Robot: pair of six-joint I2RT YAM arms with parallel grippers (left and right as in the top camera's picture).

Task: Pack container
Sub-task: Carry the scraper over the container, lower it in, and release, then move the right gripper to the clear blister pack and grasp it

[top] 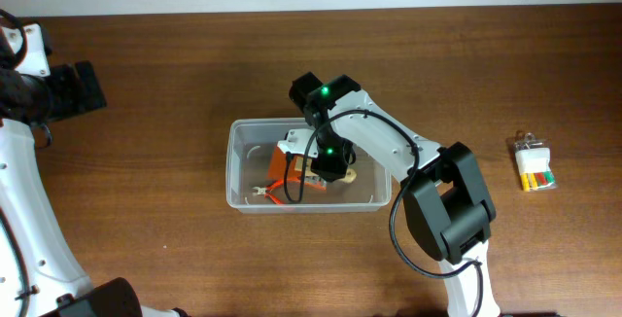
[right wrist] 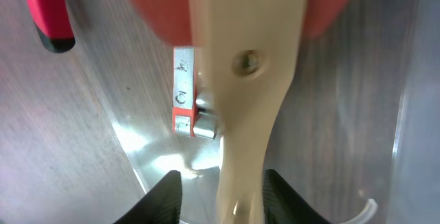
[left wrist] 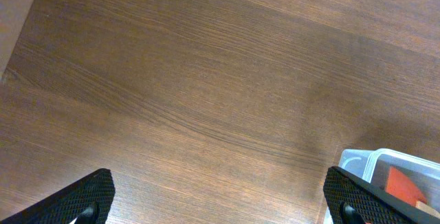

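Plastic container [top: 233, 166] sits mid-table, holding a wooden spatula [right wrist: 240, 100] and a red-handled tool [right wrist: 48, 14]. The right gripper [right wrist: 223, 200] reaches down inside it, a finger on either side of the spatula's handle, with a sliver of gap on one side; whether it pinches the handle I cannot tell. The left gripper [left wrist: 227, 203] hangs spread wide, holding nothing, over the table [left wrist: 206, 80] off to the container's left. A small packet [top: 533, 164] lies far right.

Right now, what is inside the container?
In the container: an orange piece, a cream wooden handle and a red-handled tool. The right gripper hides whatever lies beneath it.
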